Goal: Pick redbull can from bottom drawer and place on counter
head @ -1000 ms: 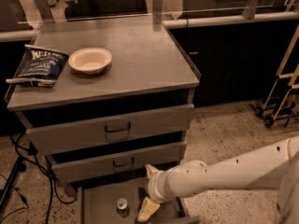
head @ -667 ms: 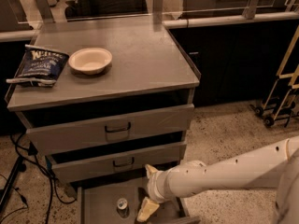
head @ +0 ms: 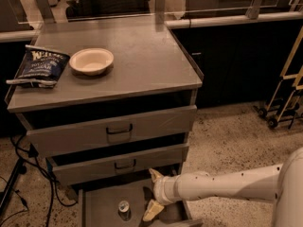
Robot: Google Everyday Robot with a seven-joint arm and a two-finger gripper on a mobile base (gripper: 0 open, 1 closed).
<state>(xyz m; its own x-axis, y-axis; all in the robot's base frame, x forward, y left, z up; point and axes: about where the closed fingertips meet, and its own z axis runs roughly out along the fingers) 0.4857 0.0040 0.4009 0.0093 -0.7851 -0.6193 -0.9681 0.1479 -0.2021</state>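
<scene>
The redbull can (head: 124,209) stands upright on the floor of the pulled-out bottom drawer (head: 102,207), its silver top showing. My gripper (head: 152,193) hangs over the drawer just right of the can, on a white arm reaching in from the right. Its two pale fingers (head: 152,210) are spread apart, one high near the middle drawer front, one low beside the can. Nothing is held between them. The counter (head: 137,60) is the flat grey top of the cabinet above.
A cream bowl (head: 92,60) and a dark blue chip bag (head: 41,66) lie on the counter's left part. Two upper drawers with dark handles (head: 119,129) stand slightly open. Black cables (head: 28,174) run on the floor at left. A wheeled cart (head: 284,98) stands at right.
</scene>
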